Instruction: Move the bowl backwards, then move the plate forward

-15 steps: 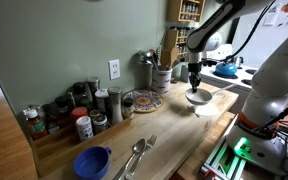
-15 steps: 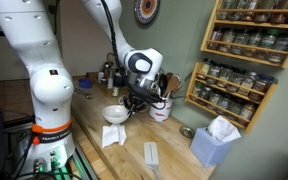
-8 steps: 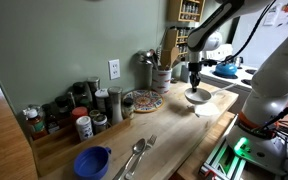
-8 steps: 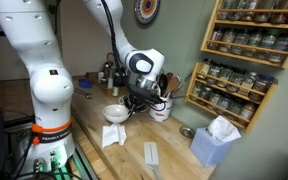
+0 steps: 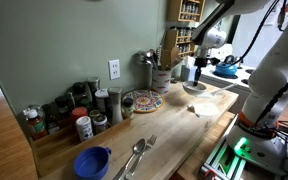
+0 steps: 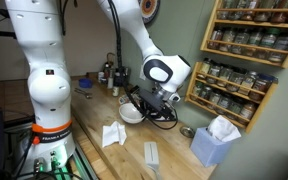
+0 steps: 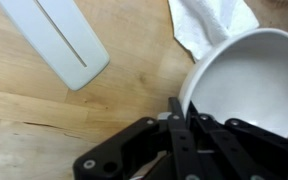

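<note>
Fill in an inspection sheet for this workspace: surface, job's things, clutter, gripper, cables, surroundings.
Surface: wooden counter, crowded along the wall.
Job's things: white bowl at the gripper; patterned plate near the wall.
Clutter: blue bowl, spoons, napkin, jars.
Gripper: gripper closed on the white bowl's rim.
Cables: black loop by the wrist.
Surroundings: spice shelf.

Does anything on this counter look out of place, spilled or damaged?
A crumpled white napkin lies loose on the wooden counter near the bowl; it looks like litter among kitchen things. The bowl, pinched at its rim by the gripper, seems whole and empty. I see nothing spilled.
</note>
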Robot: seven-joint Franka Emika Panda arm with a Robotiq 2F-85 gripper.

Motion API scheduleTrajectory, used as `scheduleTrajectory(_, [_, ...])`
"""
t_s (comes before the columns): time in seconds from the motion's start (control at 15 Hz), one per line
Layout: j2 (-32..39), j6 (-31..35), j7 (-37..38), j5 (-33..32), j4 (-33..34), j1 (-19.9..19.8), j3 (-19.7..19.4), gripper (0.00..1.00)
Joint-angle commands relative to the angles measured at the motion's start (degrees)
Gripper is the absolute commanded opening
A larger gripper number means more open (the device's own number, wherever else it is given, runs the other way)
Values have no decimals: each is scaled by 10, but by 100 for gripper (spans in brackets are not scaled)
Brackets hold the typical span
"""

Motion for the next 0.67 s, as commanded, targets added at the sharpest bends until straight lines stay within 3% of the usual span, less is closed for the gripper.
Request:
scheduleTrajectory(0.0, [41,-13,34,66,35,-23,-6,2])
scheduleTrajectory(0.33, [61,27,142,125,38,-34,6,2])
scheduleTrajectory(0.6, [74,91,217,132,35,-50,-1,2])
